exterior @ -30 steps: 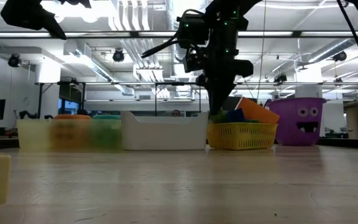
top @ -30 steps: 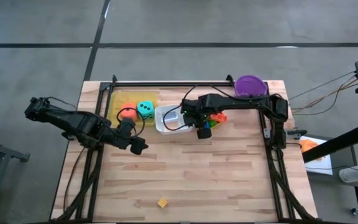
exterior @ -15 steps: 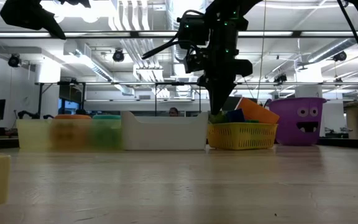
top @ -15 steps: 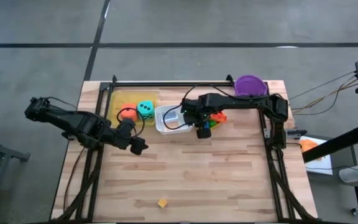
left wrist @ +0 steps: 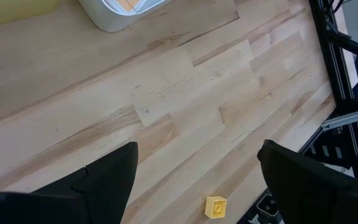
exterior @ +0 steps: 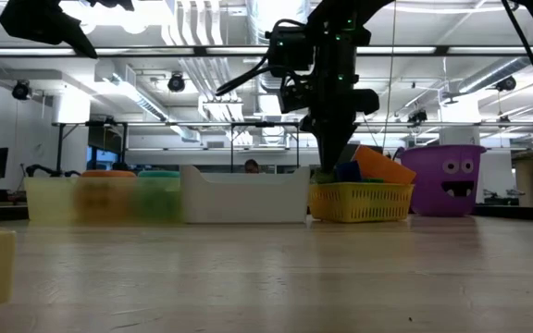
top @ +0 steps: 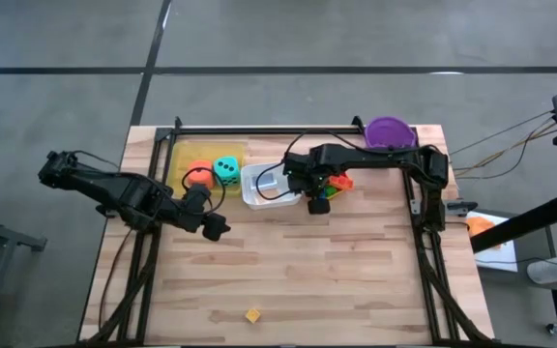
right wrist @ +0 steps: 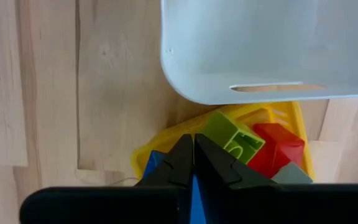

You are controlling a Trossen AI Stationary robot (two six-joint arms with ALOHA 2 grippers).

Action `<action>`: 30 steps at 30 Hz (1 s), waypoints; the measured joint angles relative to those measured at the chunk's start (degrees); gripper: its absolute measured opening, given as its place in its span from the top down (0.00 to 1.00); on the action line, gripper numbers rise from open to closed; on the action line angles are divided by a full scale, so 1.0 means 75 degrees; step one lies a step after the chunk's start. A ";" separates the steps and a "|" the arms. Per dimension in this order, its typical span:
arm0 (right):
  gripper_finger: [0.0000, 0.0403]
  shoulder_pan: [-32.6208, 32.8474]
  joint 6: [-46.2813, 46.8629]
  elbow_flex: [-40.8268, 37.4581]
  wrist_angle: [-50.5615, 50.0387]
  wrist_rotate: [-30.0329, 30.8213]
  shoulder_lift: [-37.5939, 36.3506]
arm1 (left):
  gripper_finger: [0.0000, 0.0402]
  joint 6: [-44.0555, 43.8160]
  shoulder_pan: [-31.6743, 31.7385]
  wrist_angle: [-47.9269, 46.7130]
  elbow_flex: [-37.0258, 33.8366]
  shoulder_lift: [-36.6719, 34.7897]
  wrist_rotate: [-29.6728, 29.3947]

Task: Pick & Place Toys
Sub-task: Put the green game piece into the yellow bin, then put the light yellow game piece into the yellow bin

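Wooden table (top: 298, 271), toys (right wrist: 253, 142) partly pincer-hidden (right wrist: 193, 163)

Grey concrete floor (top: 259, 39), ceiling strip lights (exterior: 192, 28), exposed ducts

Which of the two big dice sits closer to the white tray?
The teal die: it lies right beside the white tray, while the orange die sits on its far side.

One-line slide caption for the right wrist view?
Shut right gripper poised over toy blocks in the yellow basket, beside the white tray.
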 joint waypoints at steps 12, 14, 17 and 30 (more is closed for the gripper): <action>0.97 0.0003 0.0026 0.0059 -0.0003 0.0009 0.0000 | 0.18 0.0005 0.0000 0.0000 0.0000 0.0000 0.0003; 0.97 0.0003 0.0026 0.0078 -0.0014 0.0004 0.0000 | 0.18 0.0005 0.0000 0.0000 0.0000 0.0000 0.0014; 0.97 0.0003 -0.0006 0.0138 -0.0050 -0.0006 0.0000 | 0.18 0.0005 0.0001 -0.0001 0.0000 0.0000 0.0018; 0.97 0.0049 0.0593 0.0166 -0.0135 -0.0196 -0.0834 | 0.18 0.0155 0.0003 -0.0001 0.0001 0.0000 0.0285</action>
